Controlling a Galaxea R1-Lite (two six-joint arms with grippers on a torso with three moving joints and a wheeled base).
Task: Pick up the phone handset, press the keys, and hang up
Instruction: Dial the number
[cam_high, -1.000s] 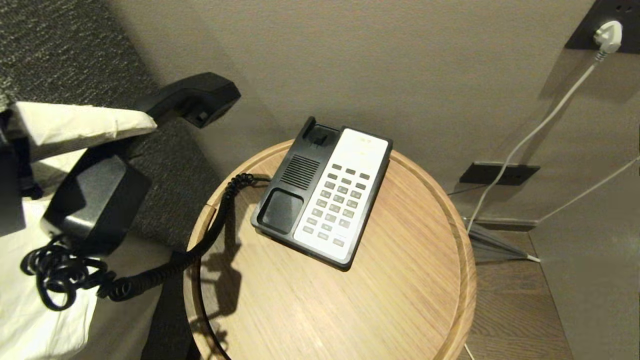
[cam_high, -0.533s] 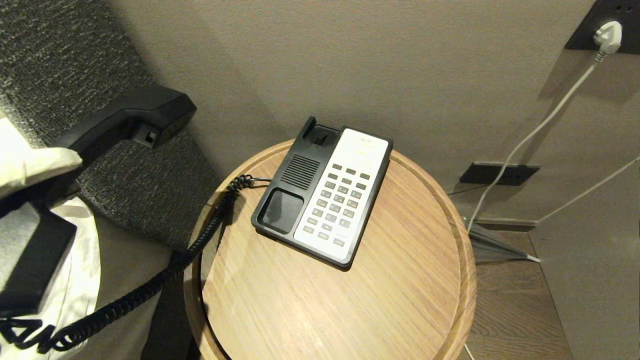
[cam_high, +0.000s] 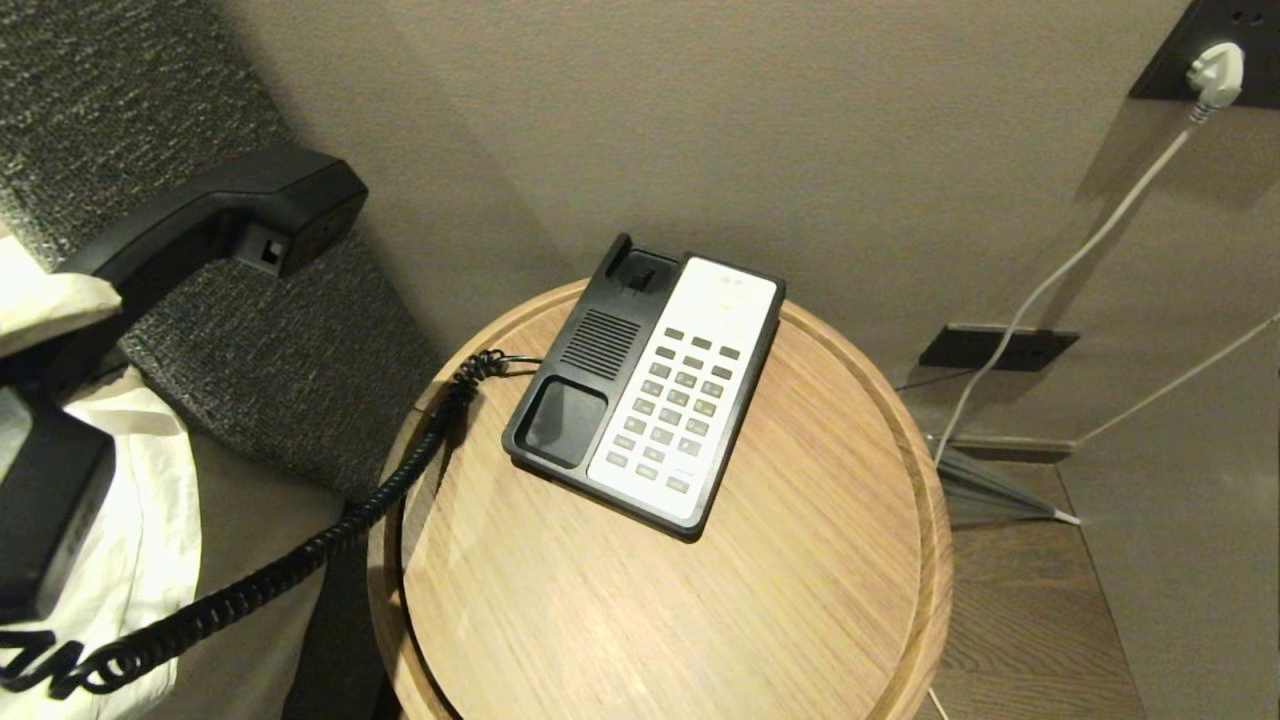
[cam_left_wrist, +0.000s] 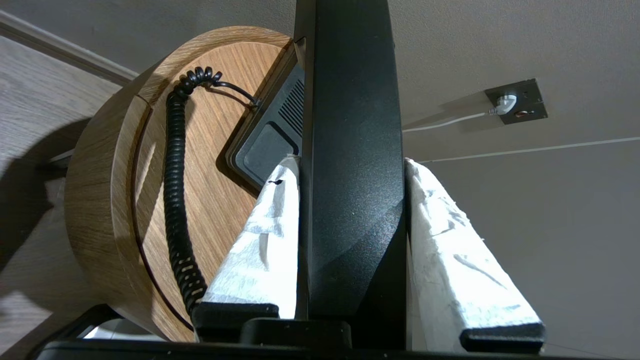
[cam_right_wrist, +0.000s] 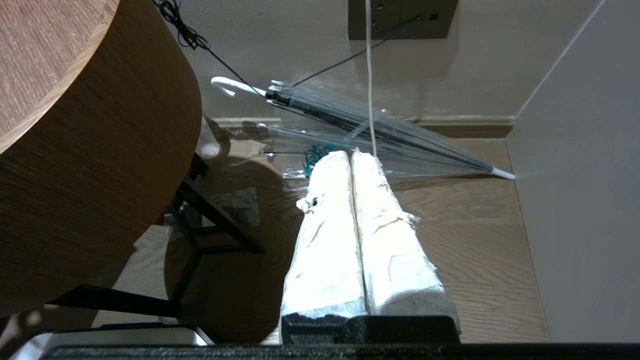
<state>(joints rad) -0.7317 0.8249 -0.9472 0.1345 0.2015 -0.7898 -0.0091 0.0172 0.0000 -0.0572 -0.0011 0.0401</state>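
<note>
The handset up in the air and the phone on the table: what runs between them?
The black coiled cord links phone handset to phone base, seen in head view.

Head view looks down on the round table (cam_high: 700, 600); both wrist views share it.

Clear umbrella (cam_right_wrist: 380, 135) on floor (by wall), white plug (cam_high: 1215, 70) in socket.

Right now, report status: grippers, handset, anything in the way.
Left gripper clamped on phone handset, held up left of table. Right gripper shut, empty, low beside table. Coiled cord stretched over table edge; keypad unobstructed.
</note>
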